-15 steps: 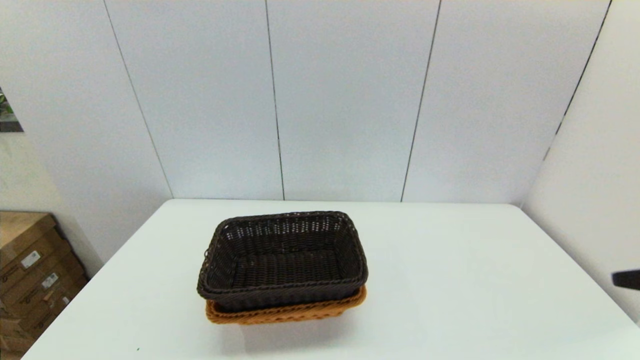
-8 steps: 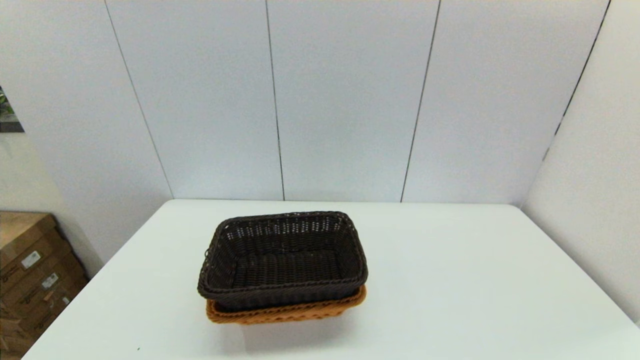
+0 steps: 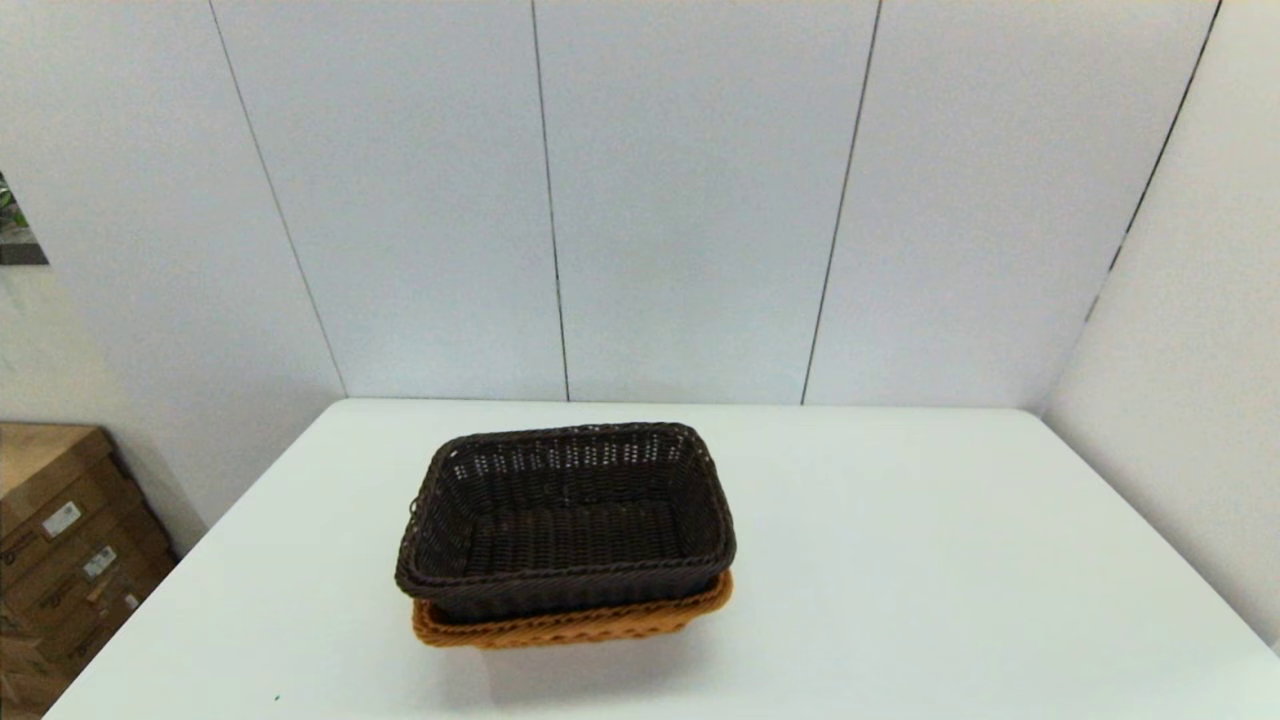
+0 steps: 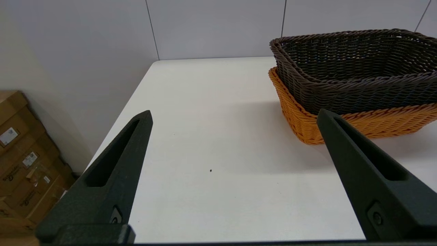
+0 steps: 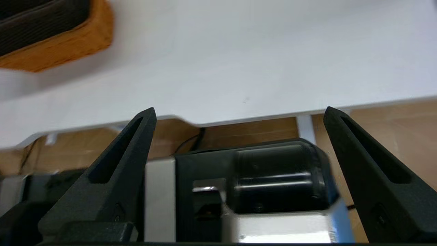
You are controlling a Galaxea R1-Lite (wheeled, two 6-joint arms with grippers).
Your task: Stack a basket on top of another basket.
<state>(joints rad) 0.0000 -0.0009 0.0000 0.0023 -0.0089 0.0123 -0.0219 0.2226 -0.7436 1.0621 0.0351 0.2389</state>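
Note:
The dark brown basket (image 3: 566,520) sits nested inside the orange-tan basket (image 3: 570,626) at the middle left of the table; only the tan rim and front wall show below it. Both baskets also show in the left wrist view, dark (image 4: 355,68) over tan (image 4: 358,123). My left gripper (image 4: 234,116) is open, back from the table's near left part, apart from the baskets. My right gripper (image 5: 239,112) is open, off the table's near edge, with a corner of the tan basket (image 5: 61,48) far off. Neither gripper appears in the head view.
The white table (image 3: 950,560) stretches to the right of the baskets. Cardboard boxes (image 3: 60,560) stand on the floor beyond the table's left edge. White wall panels stand behind and to the right. The robot's own body (image 5: 259,184) fills the right wrist view below the table edge.
A dark tip of the right arm at the head view's right edge one second ago has gone out of view. The baskets have not moved.

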